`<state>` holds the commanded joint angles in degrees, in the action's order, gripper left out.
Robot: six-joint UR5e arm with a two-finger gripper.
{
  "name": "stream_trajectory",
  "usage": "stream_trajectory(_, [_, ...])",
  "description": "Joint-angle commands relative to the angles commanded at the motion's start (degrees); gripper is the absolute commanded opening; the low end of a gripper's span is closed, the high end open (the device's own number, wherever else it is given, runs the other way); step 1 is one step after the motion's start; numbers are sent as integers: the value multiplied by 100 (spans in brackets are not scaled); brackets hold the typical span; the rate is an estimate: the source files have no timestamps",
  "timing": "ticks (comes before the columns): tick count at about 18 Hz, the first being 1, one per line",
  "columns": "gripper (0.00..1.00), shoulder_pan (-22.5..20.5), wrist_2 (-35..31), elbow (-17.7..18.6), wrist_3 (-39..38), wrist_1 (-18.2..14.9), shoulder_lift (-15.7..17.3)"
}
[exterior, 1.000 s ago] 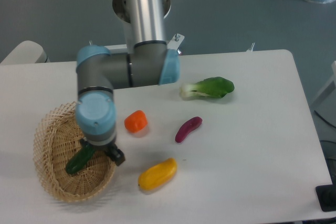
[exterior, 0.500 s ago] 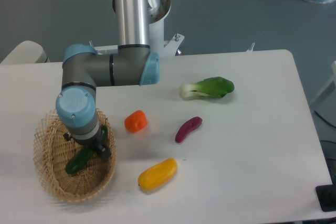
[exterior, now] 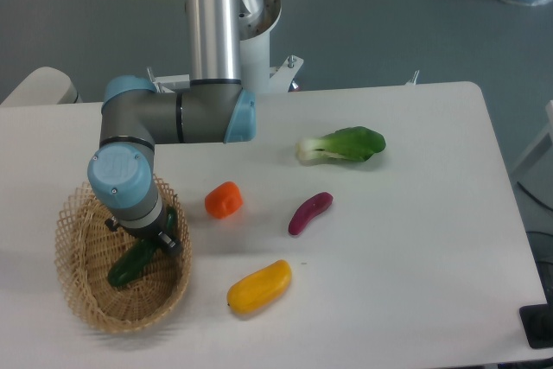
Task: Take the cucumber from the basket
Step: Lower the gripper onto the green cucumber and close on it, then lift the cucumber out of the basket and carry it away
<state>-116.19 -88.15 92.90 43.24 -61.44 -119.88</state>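
Observation:
The dark green cucumber [exterior: 128,267] lies slantwise in the oval wicker basket [exterior: 78,295] at the front left of the table. Its lower end shows below the arm's wrist, and a bit of green shows at the wrist's upper right. My gripper [exterior: 143,238] points straight down into the basket, right over the middle of the cucumber. The blue wrist hides part of it, near its upper end. One black fingertip [exterior: 171,244] shows on the right and another on the left, spread apart on either side of the cucumber. The gripper looks open.
Outside the basket lie an orange pepper [exterior: 224,200], a yellow pepper [exterior: 258,286], a purple eggplant [exterior: 309,212] and a bok choy [exterior: 344,143]. The arm's grey forearm [exterior: 173,118] spans above the basket's back rim.
The arm has swung left from the basket's right rim to over the cucumber. In the last half second it has only crept a little further left and down.

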Motion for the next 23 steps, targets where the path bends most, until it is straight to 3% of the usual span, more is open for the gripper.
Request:
stream_trajectory(2, [33,0,0,-52,9,0,9])
stream_trajectory(4, [24,0,0,-114,17,-9,18])
stream_trajectory(13, [21,-79,9,-553,289,-307,70])
stream_trajectory(18, [21,-535,18,-1019,799,-895,79])
stream_trajectory(23, [21,-1220,35,-1212,1536,-958,35])
